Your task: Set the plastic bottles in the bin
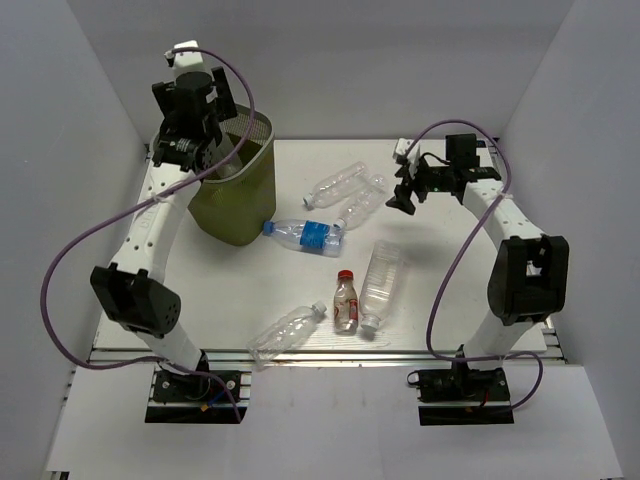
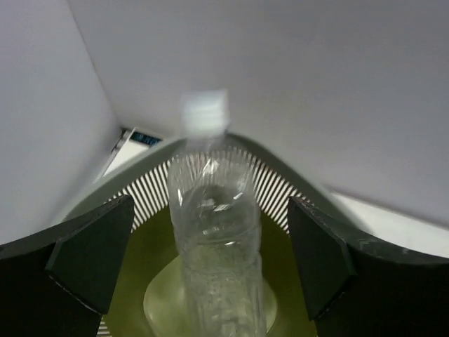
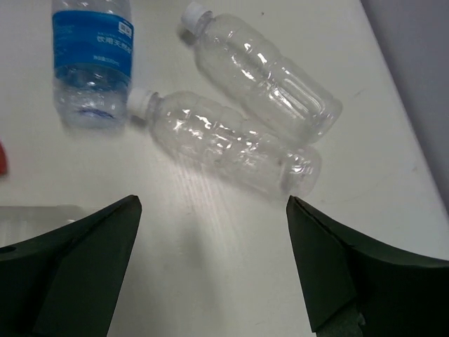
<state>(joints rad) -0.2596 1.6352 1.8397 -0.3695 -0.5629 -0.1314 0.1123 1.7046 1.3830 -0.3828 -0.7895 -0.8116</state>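
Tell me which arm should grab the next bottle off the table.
Right. The right gripper, open, hovers above two clear bottles on the table. The left gripper is over the bin, a bottle loose between its open jaws.

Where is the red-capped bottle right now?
Top view: the red-capped bottle lies by the near edge of the table, between a clear bottle on its left and a bigger one on its right.

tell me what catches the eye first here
The olive mesh bin stands at the far left of the table, with a clear white-capped bottle between the wide-open left jaws right above it. Next come six loose bottles lying across the middle, among them a blue-labelled bottle and a red-capped bottle.
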